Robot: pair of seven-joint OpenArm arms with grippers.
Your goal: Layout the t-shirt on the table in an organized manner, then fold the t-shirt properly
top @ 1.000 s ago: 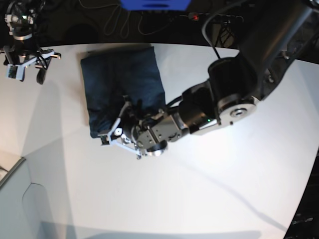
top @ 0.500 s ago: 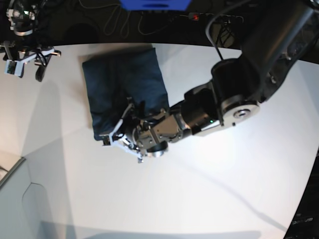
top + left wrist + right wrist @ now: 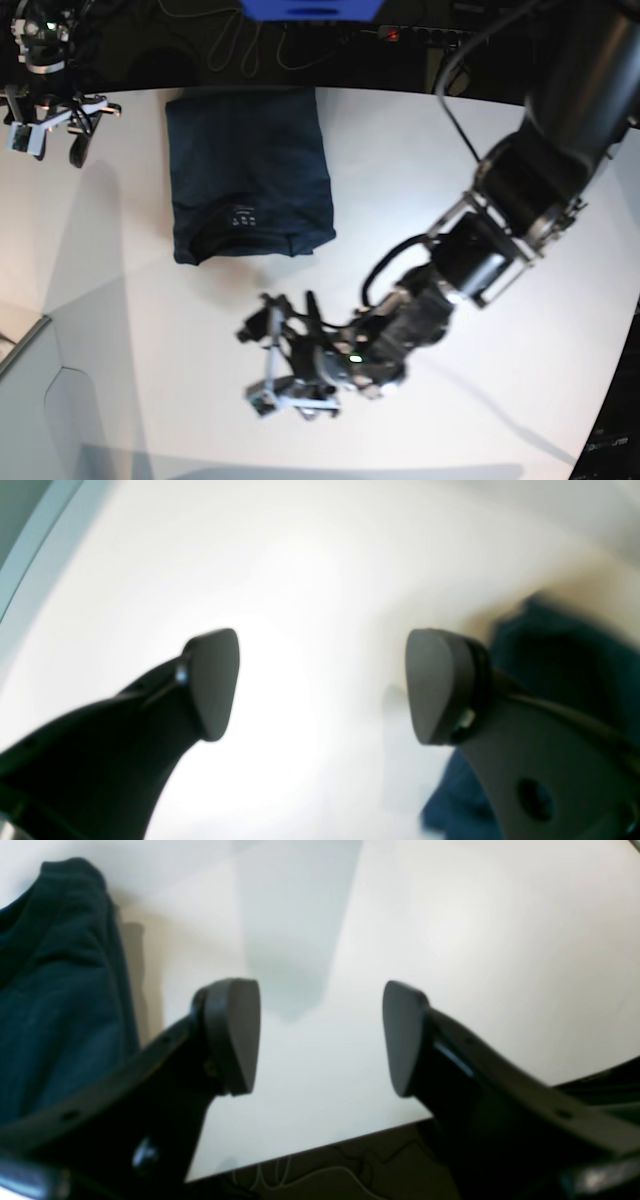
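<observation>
1. Right gripper (image 3: 45,118) sits at the far left corner of the table (image 3: 500,420) in my base view, hanging over the white surface close to the back edge. Its jaws are spread wide with nothing between them. My right wrist camera shows the two dark pads (image 3: 235,1035) apart over bare tabletop, with the table's edge just below them.

2. Next along I see the t-shirt (image 3: 248,170), dark navy, lying folded into a neat rectangle near the back edge, left of centre. Small white label text (image 3: 240,214) shows at the neck, which faces the front of the table. The shirt lies flat and nothing touches it. It also appears at the left side of the right wrist view (image 3: 55,990).

3. Further right and toward the front, the left gripper (image 3: 262,362) hovers over bare table, well apart from the shirt's near edge. Its jaws are spread and hold nothing; the left wrist view shows both fingertips (image 3: 212,680) separated over white surface, with a blurred patch of the navy cloth (image 3: 560,650) behind the right-hand finger.

4. That arm (image 3: 520,190) reaches in from the right side of the table.
</observation>
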